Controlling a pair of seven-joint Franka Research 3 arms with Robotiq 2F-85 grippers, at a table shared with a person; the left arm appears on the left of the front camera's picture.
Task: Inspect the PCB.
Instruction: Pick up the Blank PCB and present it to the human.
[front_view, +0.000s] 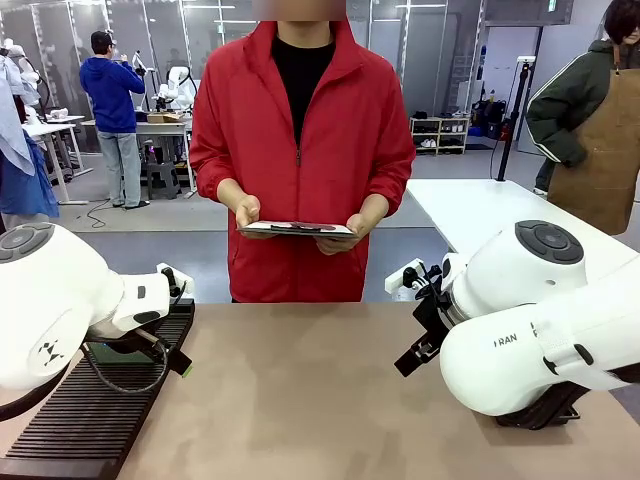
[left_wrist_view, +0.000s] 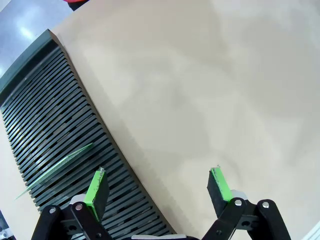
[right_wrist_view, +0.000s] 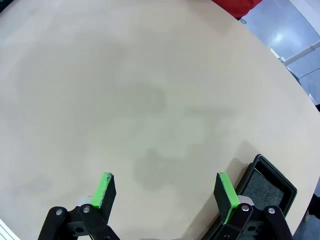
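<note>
The PCB (left_wrist_view: 56, 169) is a thin green board standing on edge, tilted, in a slot of the black ribbed rack (left_wrist_view: 45, 110). In the left wrist view my left gripper (left_wrist_view: 157, 186) hangs open above the rack's edge and the table, with its left finger (left_wrist_view: 96, 187) just right of the board and nothing between the pads. My right gripper (right_wrist_view: 165, 192) is open over bare tan tabletop, also holding nothing.
A person in a red jacket stands at the far side holding a white clipboard (front_view: 297, 229) in both hands. The black rack (front_view: 90, 420) lies at the table's left. A black shallow tray (right_wrist_view: 267, 187) sits under the right arm (front_view: 540, 340).
</note>
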